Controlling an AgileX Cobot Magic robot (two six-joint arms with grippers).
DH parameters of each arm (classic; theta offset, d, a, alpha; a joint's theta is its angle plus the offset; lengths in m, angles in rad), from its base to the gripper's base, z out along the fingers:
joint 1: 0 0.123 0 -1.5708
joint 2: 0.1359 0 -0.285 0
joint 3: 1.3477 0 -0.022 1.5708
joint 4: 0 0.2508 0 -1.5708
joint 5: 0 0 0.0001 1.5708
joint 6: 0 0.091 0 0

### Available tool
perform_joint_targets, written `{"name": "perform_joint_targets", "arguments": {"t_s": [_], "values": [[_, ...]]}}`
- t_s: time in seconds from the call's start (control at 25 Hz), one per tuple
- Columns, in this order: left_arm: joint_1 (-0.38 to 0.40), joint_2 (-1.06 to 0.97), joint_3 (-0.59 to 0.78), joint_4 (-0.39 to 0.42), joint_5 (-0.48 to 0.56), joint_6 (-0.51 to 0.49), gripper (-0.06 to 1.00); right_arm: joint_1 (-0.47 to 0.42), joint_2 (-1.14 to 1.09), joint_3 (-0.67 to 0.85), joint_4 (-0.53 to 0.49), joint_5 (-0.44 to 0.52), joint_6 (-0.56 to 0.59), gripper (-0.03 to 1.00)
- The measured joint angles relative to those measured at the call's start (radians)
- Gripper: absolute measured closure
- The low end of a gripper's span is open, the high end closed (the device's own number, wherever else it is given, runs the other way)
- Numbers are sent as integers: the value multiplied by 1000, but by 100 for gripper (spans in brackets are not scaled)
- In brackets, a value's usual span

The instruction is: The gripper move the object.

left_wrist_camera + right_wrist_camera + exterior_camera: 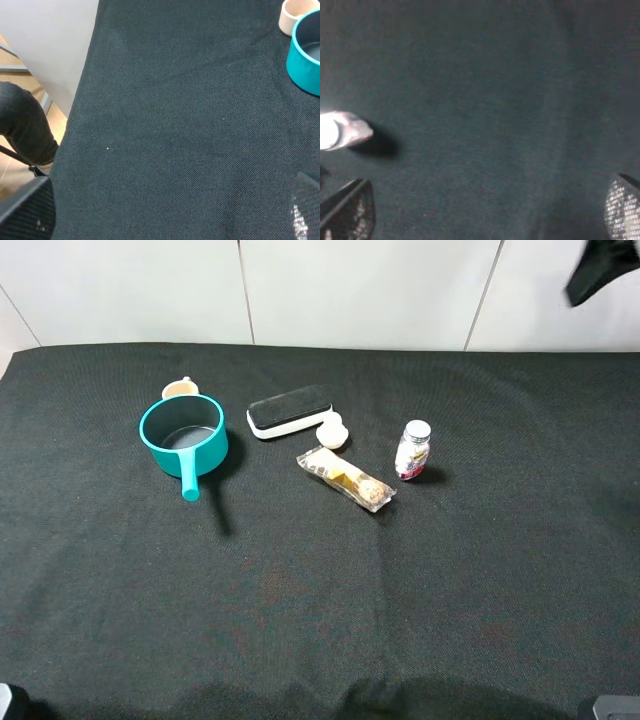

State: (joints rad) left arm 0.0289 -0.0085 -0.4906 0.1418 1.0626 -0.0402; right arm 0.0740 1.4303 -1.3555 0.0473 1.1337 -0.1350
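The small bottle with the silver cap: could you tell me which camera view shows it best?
The exterior high view: the bottle stands upright, whole, label visible. The right wrist view shows it blurred and overexposed at the frame edge; the left wrist view lacks it.

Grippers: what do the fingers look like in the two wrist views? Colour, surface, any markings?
The left gripper shows two dark fingers at the frame corners, black with a fine dotted, mesh-like texture on the pads. The right gripper looks the same: dark fingers with a pale dotted grid on the inner face. No cables, labels or markings are visible. In the high view only a black arm segment shows.
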Motion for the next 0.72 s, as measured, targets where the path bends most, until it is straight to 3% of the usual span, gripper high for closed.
{"name": "perform_joint_targets", "arguments": {"t_s": [0.32, 0.72], "values": [[0, 0, 0, 0, 0, 0, -5, -86, -322, 266, -38, -34, 44, 27], [0, 0, 0, 0, 0, 0, -5, -92, -813, 650, -70, -67, 83, 27]]}}
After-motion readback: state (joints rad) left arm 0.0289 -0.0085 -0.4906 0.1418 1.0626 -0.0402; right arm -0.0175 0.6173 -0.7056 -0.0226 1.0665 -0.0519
